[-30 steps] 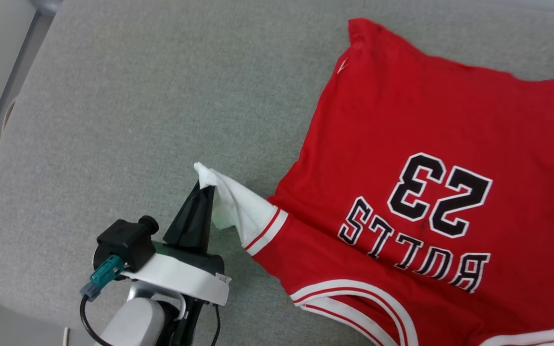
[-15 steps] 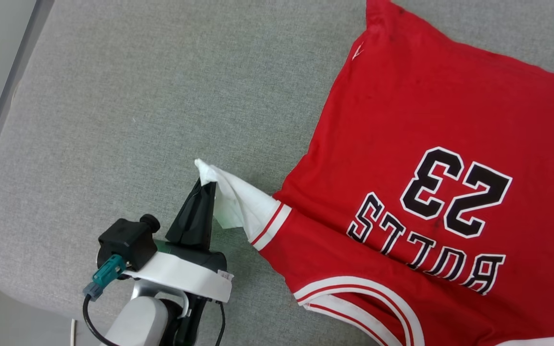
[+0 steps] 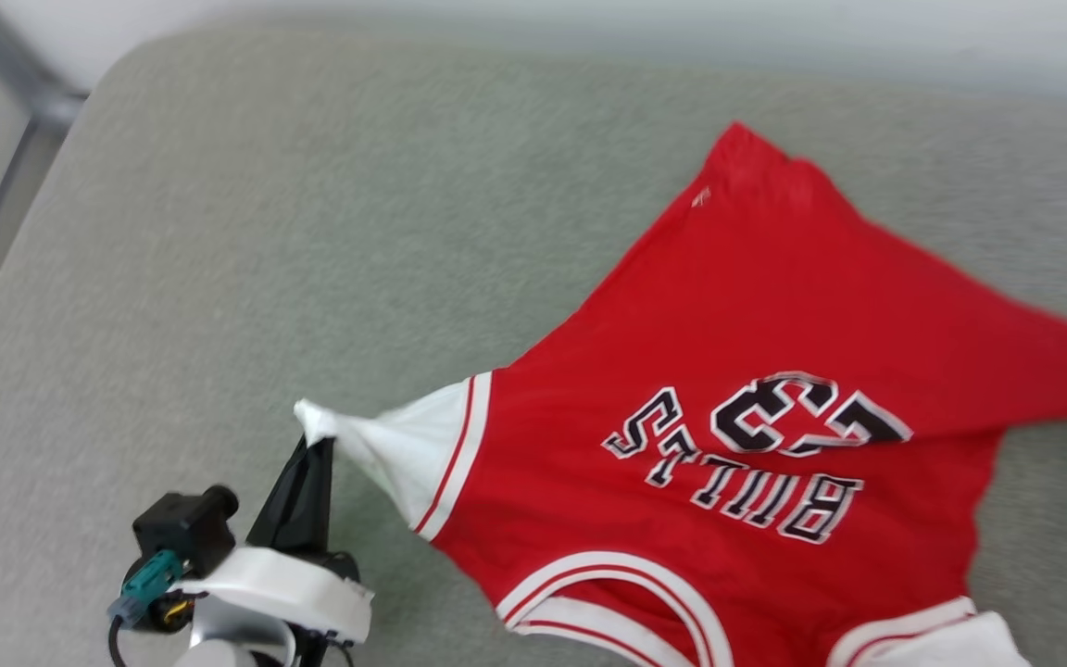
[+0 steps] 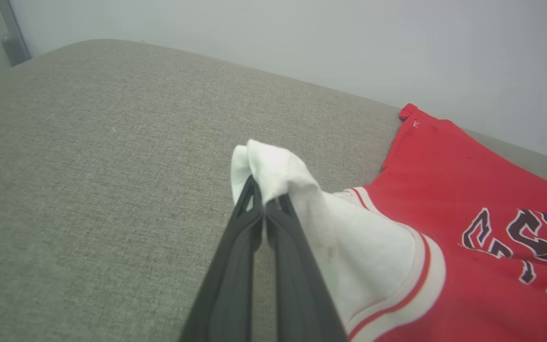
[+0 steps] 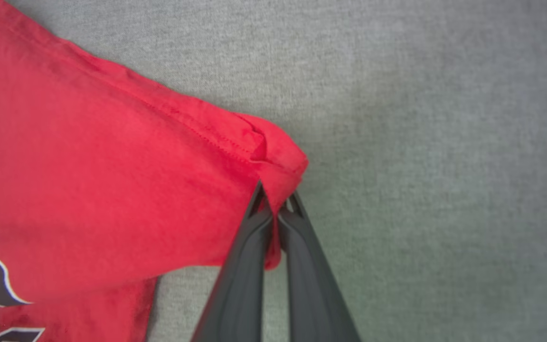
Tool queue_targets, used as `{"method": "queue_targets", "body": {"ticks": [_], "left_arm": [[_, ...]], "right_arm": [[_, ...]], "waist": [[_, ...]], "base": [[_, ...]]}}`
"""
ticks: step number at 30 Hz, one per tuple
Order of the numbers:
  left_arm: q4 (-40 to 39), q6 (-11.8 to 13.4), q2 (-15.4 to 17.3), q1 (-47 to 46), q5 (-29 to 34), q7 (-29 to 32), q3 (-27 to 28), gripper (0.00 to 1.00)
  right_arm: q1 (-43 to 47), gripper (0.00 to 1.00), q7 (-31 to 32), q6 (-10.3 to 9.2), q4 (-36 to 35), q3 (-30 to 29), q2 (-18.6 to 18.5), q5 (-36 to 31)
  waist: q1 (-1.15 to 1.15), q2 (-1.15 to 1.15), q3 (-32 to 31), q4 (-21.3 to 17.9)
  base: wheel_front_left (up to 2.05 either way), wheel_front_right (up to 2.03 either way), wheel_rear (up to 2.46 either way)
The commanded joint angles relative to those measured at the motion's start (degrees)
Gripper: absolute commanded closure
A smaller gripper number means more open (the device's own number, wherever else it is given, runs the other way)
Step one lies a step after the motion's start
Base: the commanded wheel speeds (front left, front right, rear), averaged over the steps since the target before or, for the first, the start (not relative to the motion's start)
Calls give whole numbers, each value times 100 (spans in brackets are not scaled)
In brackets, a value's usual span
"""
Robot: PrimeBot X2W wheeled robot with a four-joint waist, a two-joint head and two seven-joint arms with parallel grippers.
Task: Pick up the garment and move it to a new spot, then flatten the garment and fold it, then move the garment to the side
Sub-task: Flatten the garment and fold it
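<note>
Pulling the garment (image 3: pixel 774 306) taut, partly off the grey tabletop (image 3: pixel 265 232), no longer flat. Pinched at the white sleeve (image 4: pixel 373 247) by the left tool (image 4: pixel 264 190), freshly clamped at a red corner (image 5: pixel 278 161) by the right tool (image 5: pixel 276 202). Looks like rearranging, not yet a carry to the new spot.

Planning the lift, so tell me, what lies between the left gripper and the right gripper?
The garment itself: white sleeve pinched by the left gripper, red corner by the right gripper. Head view shows the span.
</note>
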Motion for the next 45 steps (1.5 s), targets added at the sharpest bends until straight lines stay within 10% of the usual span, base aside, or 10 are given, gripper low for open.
{"method": "queue_targets", "body": {"ticks": [1,19,22,36,45], "left_arm": [[13,8,25,46,-21,11,21,100],[171,153,354,845,-320,439,159,100],[181,161,356,866,-329,495,124,100],[22,185,322,636,-262,575,-37,100],[-153,154,192,14,-104,486,-198,100]], "right_arm": [[168,100,-1,-8,-39,-30,38,14],[4082,100,-270,-6,-2266,-631,1810,201],[4229,0,-572,-6,-2274,-528,1959,388],[3088,0,-3861,-6,-1953,332,1311,314],[1354,0,-2798,-6,-1093,1353,472,702]], "waist": [[0,0,-352,-353],[0,0,-1208,-1321],[0,0,-1233,-1347],[0,0,-1138,-1104],[0,0,-454,-746]], "base": [[0,0,0],[0,0,0],[0,0,0],[0,0,0],[0,0,0]]}}
